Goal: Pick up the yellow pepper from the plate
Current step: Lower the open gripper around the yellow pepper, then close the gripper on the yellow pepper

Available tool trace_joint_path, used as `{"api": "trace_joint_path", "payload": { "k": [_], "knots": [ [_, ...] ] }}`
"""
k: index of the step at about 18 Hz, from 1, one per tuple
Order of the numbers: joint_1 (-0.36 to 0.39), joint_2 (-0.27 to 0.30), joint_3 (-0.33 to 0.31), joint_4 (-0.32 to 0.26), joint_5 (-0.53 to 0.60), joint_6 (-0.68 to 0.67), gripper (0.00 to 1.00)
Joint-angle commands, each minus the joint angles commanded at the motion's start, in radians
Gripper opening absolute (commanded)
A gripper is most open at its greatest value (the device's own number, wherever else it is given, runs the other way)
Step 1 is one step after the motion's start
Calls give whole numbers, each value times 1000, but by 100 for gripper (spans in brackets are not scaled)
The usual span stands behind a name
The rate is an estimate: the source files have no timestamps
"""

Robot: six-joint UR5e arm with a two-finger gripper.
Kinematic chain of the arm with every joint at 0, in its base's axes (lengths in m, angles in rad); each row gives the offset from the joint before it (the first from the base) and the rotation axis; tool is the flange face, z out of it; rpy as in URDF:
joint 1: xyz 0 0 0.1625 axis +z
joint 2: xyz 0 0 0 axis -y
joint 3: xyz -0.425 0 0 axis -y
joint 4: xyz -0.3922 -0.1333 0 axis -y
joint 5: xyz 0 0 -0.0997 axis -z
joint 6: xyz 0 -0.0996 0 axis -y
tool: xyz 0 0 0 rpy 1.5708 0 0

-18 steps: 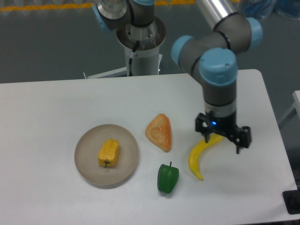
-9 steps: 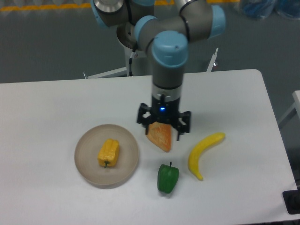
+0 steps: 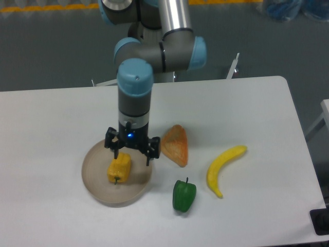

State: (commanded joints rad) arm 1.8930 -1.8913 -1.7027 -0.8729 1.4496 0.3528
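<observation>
The yellow pepper (image 3: 119, 169) lies on the round beige plate (image 3: 97, 188) at the table's front left, its green stem pointing toward the front. My gripper (image 3: 131, 155) hangs above the plate's far right part, just behind and right of the pepper. Its two dark fingers are spread apart and hold nothing. One finger (image 3: 115, 152) is over the pepper's far end, the other near the plate's right rim.
An orange wedge-shaped piece (image 3: 175, 145) lies right of the plate. A green bell pepper (image 3: 184, 195) stands in front of it. A yellow banana (image 3: 224, 169) lies further right. The arm's base stands at the table's back edge.
The arm has swept left, from over the banana, past the orange wedge, to above the plate beside the yellow pepper. The gripper stays open. No object has moved.
</observation>
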Motion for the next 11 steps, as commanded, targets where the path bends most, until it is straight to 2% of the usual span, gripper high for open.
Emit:
{"api": "trace_joint_path", "payload": {
  "k": [3,5,11],
  "knots": [
    [-15,-28,-8,3,17,0,100],
    [-55,-49,-15,44,66,0,100],
    [-61,-58,-28,49,74,2,100]
  ]
}}
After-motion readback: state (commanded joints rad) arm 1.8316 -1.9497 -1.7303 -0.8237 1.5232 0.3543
